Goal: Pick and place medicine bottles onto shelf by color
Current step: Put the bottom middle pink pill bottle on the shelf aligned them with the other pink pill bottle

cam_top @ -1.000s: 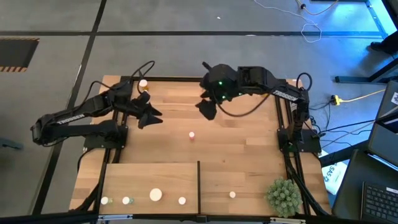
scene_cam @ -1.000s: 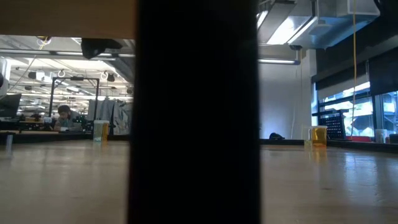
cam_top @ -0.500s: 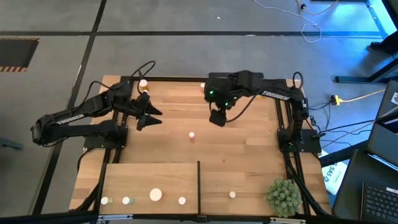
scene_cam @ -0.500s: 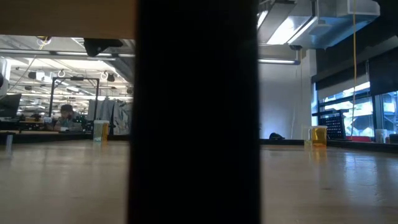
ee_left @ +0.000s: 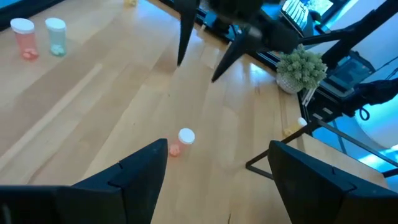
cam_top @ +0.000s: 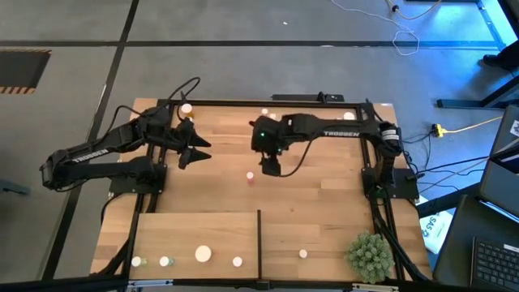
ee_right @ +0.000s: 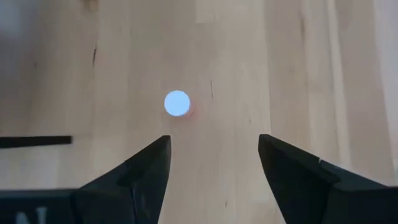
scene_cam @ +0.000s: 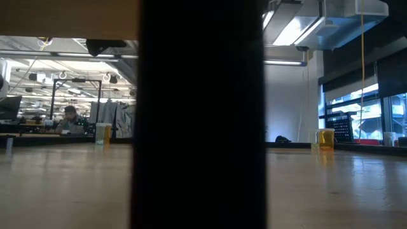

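I hung my right gripper [cam_top: 271, 167], fingers apart and empty, just beside the lone red bottle [cam_top: 250, 175] standing mid-table, lined up to drop over its cap.

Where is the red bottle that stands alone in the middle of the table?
In the high view, the red bottle stands near the table's centre, just beside the open right gripper and beyond the shelf divider.
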